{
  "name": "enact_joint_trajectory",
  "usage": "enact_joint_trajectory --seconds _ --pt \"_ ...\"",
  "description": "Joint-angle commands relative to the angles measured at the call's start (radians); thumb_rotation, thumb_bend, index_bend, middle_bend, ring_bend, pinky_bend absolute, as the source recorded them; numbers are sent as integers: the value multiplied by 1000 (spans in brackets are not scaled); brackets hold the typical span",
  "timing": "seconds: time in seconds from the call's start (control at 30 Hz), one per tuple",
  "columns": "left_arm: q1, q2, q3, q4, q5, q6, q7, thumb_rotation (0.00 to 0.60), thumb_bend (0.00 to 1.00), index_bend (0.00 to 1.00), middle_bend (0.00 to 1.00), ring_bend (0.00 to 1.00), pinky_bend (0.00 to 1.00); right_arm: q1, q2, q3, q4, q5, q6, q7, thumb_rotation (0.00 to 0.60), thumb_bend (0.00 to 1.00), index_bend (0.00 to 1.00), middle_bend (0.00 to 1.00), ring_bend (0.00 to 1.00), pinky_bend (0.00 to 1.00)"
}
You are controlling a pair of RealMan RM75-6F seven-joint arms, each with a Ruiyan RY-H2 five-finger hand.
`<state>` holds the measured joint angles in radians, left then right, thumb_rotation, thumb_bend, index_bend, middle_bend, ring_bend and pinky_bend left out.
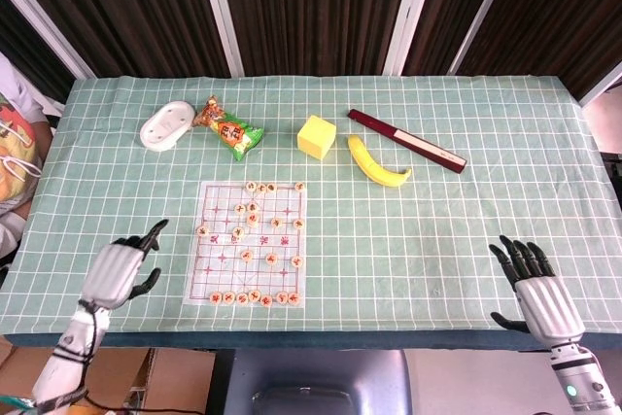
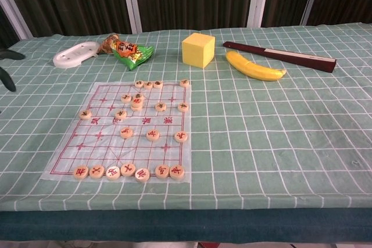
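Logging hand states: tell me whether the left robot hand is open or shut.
Open. The left robot hand hangs left of the chess board, fingers spread, holding nothing.
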<state>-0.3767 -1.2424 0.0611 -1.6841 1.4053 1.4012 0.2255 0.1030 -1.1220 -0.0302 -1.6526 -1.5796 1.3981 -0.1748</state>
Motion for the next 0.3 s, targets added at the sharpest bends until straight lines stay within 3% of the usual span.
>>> enact_joint_trajectory --seconds 0.03,0.13,0.3 --pt "148 12 62 131 95 193 -148 600 357 0 14 4 164 -1 -10 2 -1 0 3 -17 600 186 0 0 0 0" --pt "159 9 50 172 140 224 -216 600 357 0 1 0 152 -2 -14 3 -5 0 4 -23 600 186 0 0 0 0" --pt "171 5 35 189 161 222 -216 600 359 0 0 0 143 -6 -13 0 -2 -11 14 -20 600 186 0 0 0 0"
